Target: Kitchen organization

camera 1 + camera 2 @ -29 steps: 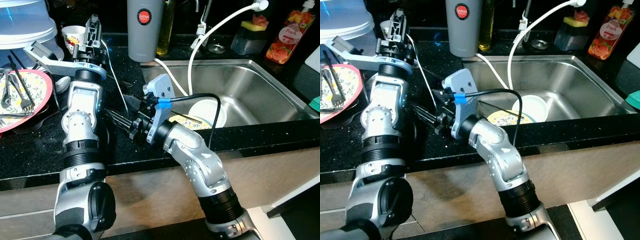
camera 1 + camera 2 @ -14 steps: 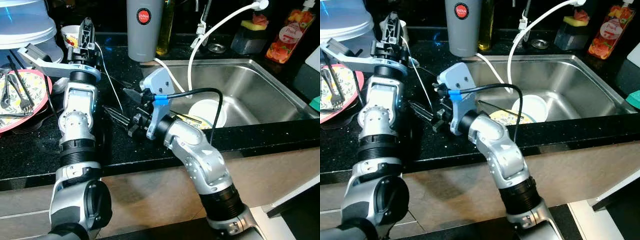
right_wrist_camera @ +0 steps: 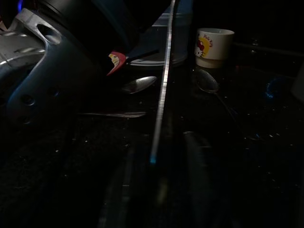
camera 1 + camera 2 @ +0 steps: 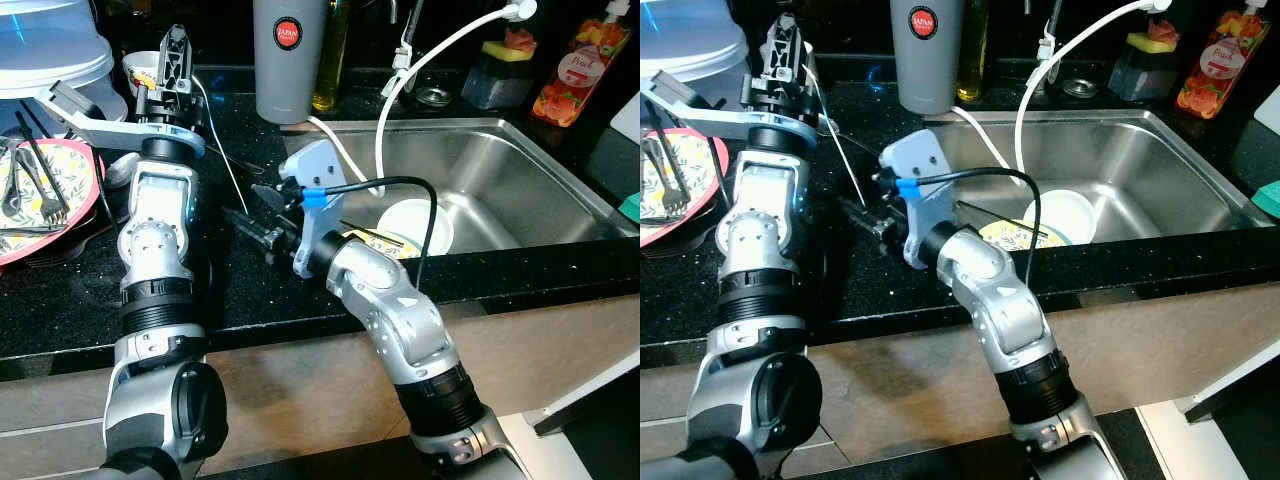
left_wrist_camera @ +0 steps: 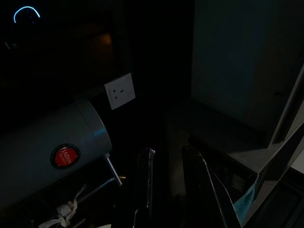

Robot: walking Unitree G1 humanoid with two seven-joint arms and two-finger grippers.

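Comparing with a second ago, your right gripper (image 4: 252, 226) has barely moved over the counter (image 4: 60, 300), jaws slightly parted and empty; spoons (image 3: 137, 84) lie beyond; left gripper (image 4: 172, 55) raised, slightly open

What I can't make out from here

My right gripper (image 4: 250, 226) sits low over the black counter (image 4: 60, 300), its fingers too dark against it for me to judge their gap; the right wrist view is murky, with 2 blurred fingers (image 3: 197, 180). The patterned plate (image 4: 85, 180) is cut by the frame edge and partly behind my left arm (image 4: 158, 230). The yellow plate (image 4: 385, 245) in the sink (image 4: 520, 180) is half hidden by my right arm (image 4: 385, 300).
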